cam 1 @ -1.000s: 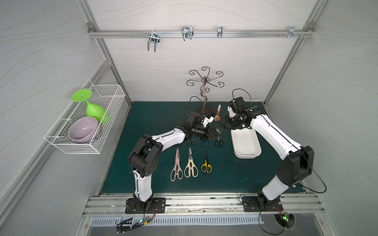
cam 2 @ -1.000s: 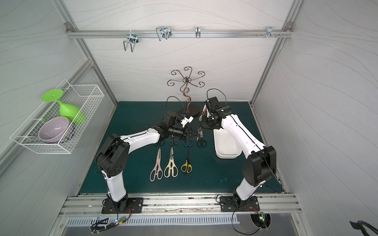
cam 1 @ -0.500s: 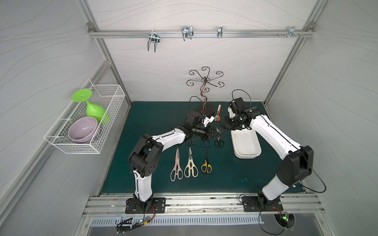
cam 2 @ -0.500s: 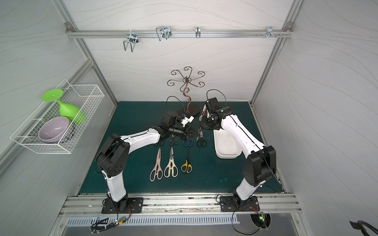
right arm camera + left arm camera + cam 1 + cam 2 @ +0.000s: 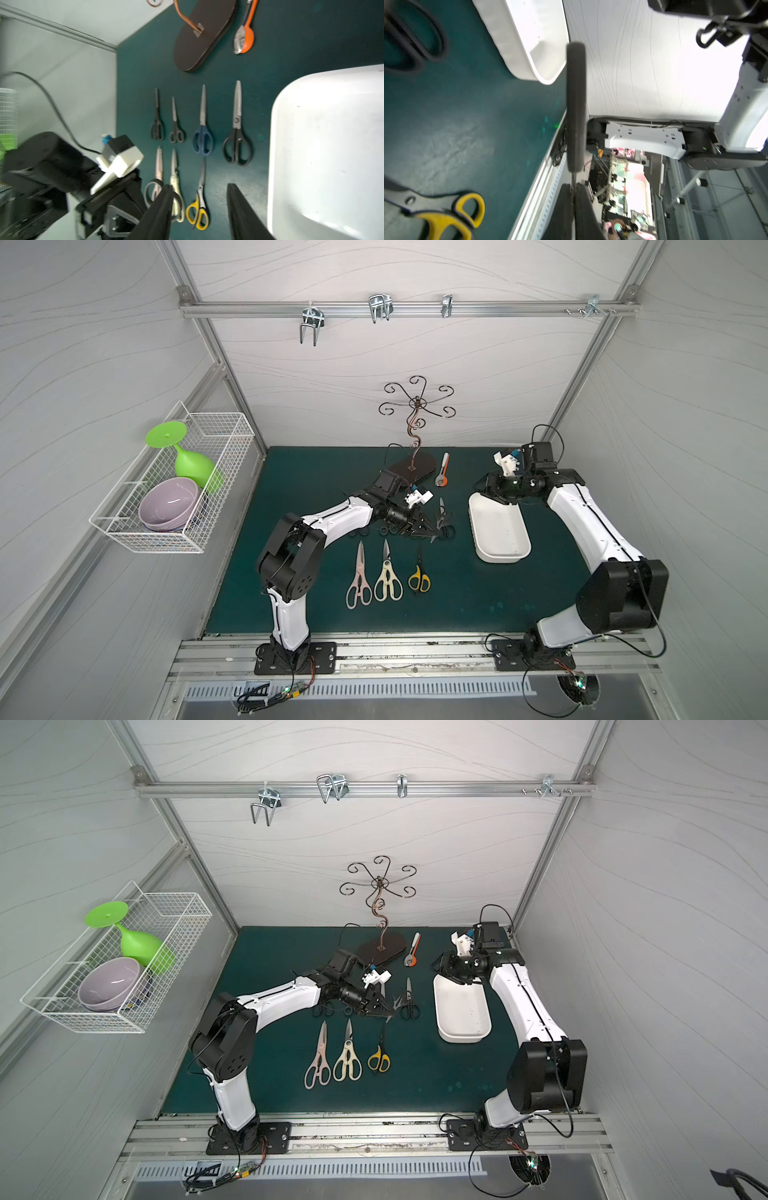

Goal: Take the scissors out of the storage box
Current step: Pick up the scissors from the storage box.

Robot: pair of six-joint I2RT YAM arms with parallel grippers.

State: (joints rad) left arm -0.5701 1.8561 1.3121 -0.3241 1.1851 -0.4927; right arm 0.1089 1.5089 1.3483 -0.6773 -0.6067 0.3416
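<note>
evidently the box (image 5: 498, 531), mid-right in a top view, lies empty: seven scissors (image 5: 202, 128) line the mat (image 5: 311, 472), left gripper (image 5: 572, 187) pinches the last black pair (image 5: 576, 104) for placing, right gripper (image 5: 200, 186) gapes.

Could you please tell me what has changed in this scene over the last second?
The right tool opened and drew back toward its own side, by the far end of the storage box. The left tool closed on what looks like a black pair of scissors and shifted slightly toward the front. The seven pairs on the mat and the box stayed put.
</note>
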